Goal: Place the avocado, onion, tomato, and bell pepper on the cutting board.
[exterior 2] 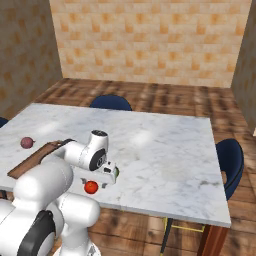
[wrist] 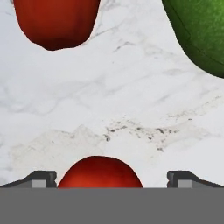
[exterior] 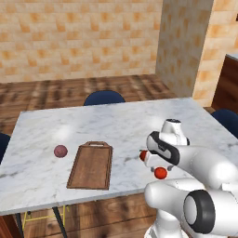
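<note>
Near the table's front edge, toward its right half, sits a small glossy red ball (wrist: 99, 171), tomato or bell pepper, I can't tell which. It lies between the fingertips (wrist: 40, 178) of the gripper (wrist: 113, 179), whose jaws stand wide with nothing in them. My read: light, smooth, round, likely to slip or roll, so grip it across its widest middle. A second red item (wrist: 57, 22) lies just beyond, and the lumpy green avocado (wrist: 199, 33) beside that. Further left along the table (exterior: 125, 125), the cutting board (exterior: 91, 165) lies bare near the front edge, handle cutout pointing away. The dull mauve onion (exterior: 60, 151) rests just off its left side.
</note>
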Robot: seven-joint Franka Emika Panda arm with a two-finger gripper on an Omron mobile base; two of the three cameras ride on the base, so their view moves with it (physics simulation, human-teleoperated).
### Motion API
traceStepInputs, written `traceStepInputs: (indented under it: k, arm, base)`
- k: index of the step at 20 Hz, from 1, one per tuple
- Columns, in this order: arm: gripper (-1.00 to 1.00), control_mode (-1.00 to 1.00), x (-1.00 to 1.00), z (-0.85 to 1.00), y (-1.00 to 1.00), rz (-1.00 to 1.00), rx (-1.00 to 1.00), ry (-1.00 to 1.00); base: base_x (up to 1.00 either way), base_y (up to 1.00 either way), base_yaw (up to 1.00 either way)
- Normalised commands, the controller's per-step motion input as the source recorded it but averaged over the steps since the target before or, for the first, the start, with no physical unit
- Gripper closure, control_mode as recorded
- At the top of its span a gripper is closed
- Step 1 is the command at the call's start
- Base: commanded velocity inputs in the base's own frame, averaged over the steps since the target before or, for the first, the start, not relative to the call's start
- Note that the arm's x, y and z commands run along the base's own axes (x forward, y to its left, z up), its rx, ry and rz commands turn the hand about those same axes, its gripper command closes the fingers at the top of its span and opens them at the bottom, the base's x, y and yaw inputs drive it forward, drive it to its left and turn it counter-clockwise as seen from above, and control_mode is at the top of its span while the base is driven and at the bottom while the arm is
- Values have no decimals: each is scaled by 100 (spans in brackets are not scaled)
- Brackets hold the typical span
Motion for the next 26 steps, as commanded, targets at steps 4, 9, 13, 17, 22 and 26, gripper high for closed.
traceStepInputs:
  k: [4,9,13,17,22,26]
  arm:
    - [-100,-100,0,-19,12,0,0,1]
    - [-100,-100,0,-24,12,0,0,5]
    - [-100,-100,-6,-24,11,-1,1,7]
    - [-100,-100,-19,-22,7,-5,4,9]
    - [100,-100,-15,-4,3,-3,4,2]
    - [100,-100,-23,0,0,0,4,0]
  base:
    - [0,0,0]
    - [0,0,0]
    - [0,0,0]
    - [0,0,0]
    - [0,0,0]
    - [0,0,0]
